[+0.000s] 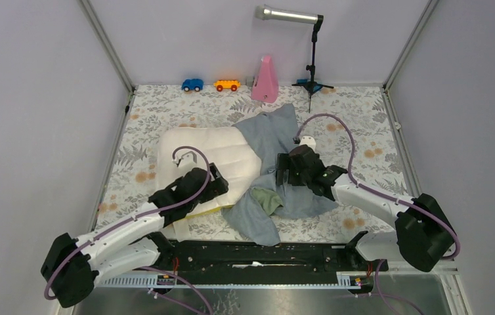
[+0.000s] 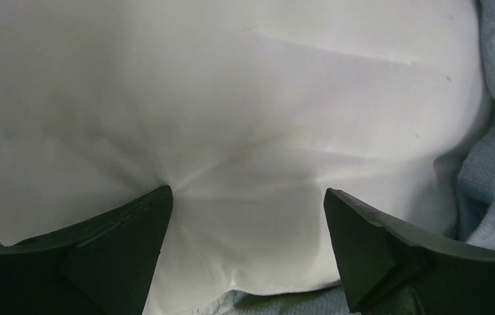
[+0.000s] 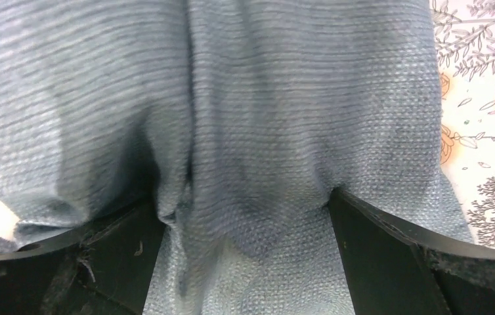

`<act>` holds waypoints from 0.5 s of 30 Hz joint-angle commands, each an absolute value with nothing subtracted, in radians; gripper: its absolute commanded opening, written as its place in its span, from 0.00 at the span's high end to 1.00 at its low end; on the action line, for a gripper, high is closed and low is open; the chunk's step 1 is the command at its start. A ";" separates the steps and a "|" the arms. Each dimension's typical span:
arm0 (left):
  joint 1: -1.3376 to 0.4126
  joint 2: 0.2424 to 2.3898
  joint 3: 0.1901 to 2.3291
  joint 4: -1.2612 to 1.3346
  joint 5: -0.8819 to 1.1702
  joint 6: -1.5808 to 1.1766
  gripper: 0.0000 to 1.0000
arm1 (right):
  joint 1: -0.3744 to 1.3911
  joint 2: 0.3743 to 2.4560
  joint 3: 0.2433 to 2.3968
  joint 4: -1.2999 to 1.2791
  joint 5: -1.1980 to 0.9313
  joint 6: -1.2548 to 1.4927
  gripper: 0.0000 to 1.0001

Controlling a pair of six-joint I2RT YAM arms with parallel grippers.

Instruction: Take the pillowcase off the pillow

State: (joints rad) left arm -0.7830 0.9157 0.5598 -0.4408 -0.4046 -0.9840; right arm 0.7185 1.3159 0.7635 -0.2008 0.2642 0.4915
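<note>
Table [image 1: 376, 131] w/ floral cloth, grey walls [image 1: 35, 98], L gripper [image 2: 246, 191] splayed on pillow [image 2: 232, 98] — R gripper [image 3: 245, 197] splayed over pillowcase [image 3: 264, 98]

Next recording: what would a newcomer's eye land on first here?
A plump cream-white quilted pillow lies mid-table, left of centre, with the left tool pressed open into it. Against its right side sprawls the crumpled blue-grey fabric pillowcase, with the right tool down on it. A pink cone-shaped object stands at the far edge.
</note>
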 commanded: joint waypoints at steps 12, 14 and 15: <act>-0.496 1.407 0.473 0.615 0.002 -0.800 0.02 | 0.635 1.221 0.560 -0.031 0.029 0.629 0.00; -0.484 1.464 0.566 0.574 0.074 -0.788 0.01 | 0.636 1.174 0.557 -0.043 0.035 0.628 0.00; -0.478 1.476 0.605 0.555 0.097 -0.780 0.01 | 0.636 1.154 0.559 -0.053 0.039 0.626 0.01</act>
